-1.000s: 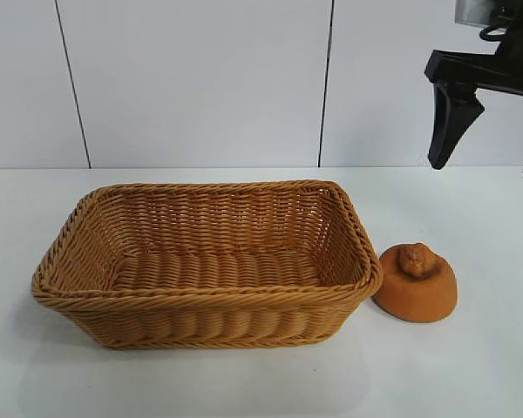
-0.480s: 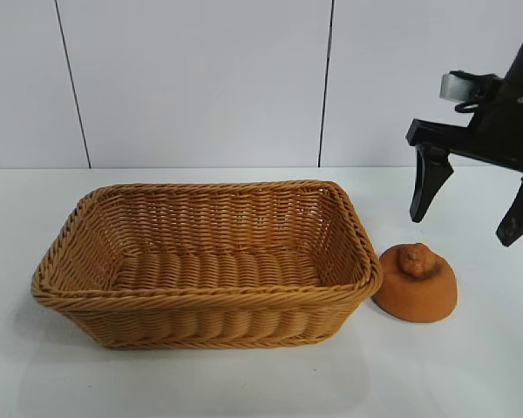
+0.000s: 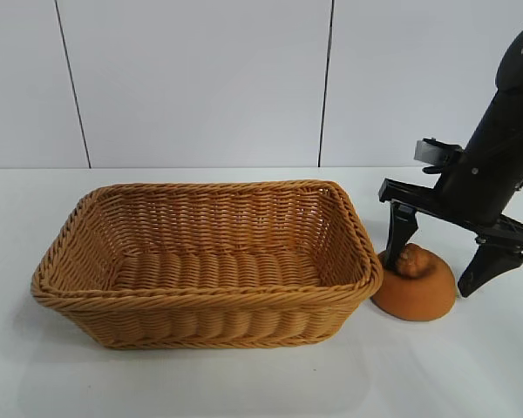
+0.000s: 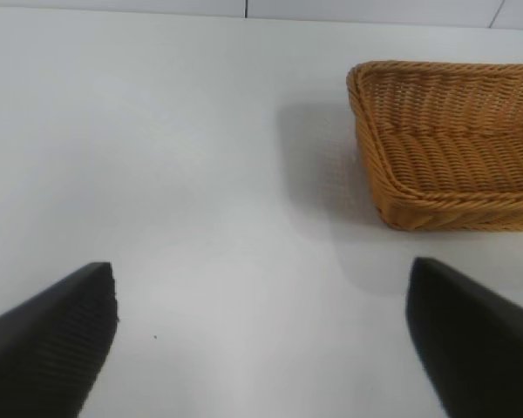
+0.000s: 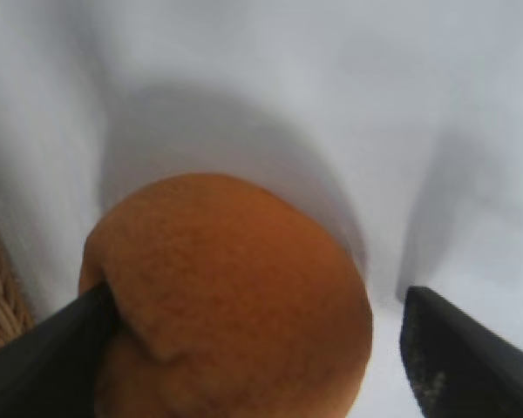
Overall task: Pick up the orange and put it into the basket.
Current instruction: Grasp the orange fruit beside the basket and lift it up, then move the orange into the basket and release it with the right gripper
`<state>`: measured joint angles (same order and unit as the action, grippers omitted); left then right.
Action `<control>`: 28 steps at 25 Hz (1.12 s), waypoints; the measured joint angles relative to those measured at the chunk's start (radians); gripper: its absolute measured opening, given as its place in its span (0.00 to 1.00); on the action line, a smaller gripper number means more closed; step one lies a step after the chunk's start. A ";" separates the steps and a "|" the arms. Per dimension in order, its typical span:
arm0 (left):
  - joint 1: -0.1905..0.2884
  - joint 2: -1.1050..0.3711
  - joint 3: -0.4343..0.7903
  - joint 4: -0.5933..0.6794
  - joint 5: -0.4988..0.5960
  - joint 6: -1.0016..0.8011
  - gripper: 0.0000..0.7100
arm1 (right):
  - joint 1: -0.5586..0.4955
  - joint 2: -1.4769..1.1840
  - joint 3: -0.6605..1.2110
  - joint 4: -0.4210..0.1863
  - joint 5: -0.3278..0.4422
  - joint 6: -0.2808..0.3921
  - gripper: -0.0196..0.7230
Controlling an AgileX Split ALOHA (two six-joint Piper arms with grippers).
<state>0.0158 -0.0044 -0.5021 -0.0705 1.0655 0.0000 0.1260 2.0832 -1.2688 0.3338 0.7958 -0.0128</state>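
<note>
The orange (image 3: pixel 416 298), a dull orange-brown dome with a wrinkled knob on top, sits on the white table just right of the basket (image 3: pixel 200 305). My right gripper (image 3: pixel 429 279) has come down over it and stands open, one finger on either side. In the right wrist view the orange (image 5: pixel 235 296) fills the space between the fingers of the right gripper (image 5: pixel 260 300). One finger touches its side next to the basket, and the other stands a little apart from it. The left gripper (image 4: pixel 261 270) hangs open over bare table, off the basket's (image 4: pixel 444 174) end.
A white panelled wall (image 3: pixel 200 87) rises behind the table. The basket's right wall (image 3: pixel 366 261) lies close against the orange and the right gripper's near finger. A sliver of wicker (image 5: pixel 0 300) shows at the edge of the right wrist view.
My right gripper has come down and leftward from above the table until its fingers straddle the orange, and they have narrowed a little. The orange, the basket and the left arm have not moved.
</note>
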 joint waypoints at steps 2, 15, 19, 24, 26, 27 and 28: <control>0.000 0.000 0.000 0.000 0.000 0.000 0.91 | 0.000 0.000 0.000 0.001 0.000 0.000 0.50; 0.000 0.000 0.000 0.000 0.000 0.000 0.91 | 0.000 -0.174 -0.002 -0.015 0.052 -0.027 0.02; 0.000 0.000 0.000 0.000 0.000 0.000 0.91 | 0.000 -0.298 -0.032 -0.015 0.102 -0.026 0.02; 0.000 0.000 0.000 0.000 0.000 0.000 0.91 | 0.000 -0.353 -0.107 -0.018 0.163 -0.024 0.02; 0.000 0.000 0.000 0.000 0.000 0.000 0.91 | 0.001 -0.353 -0.127 -0.010 0.177 -0.023 0.02; 0.000 0.000 0.000 0.000 0.000 0.000 0.91 | 0.008 -0.353 -0.132 -0.010 0.175 -0.023 0.02; 0.000 0.000 0.000 0.000 0.000 0.000 0.91 | 0.020 -0.353 -0.136 -0.009 0.172 -0.023 0.02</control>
<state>0.0158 -0.0044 -0.5021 -0.0705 1.0655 0.0000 0.1461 1.7299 -1.4046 0.3245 0.9681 -0.0357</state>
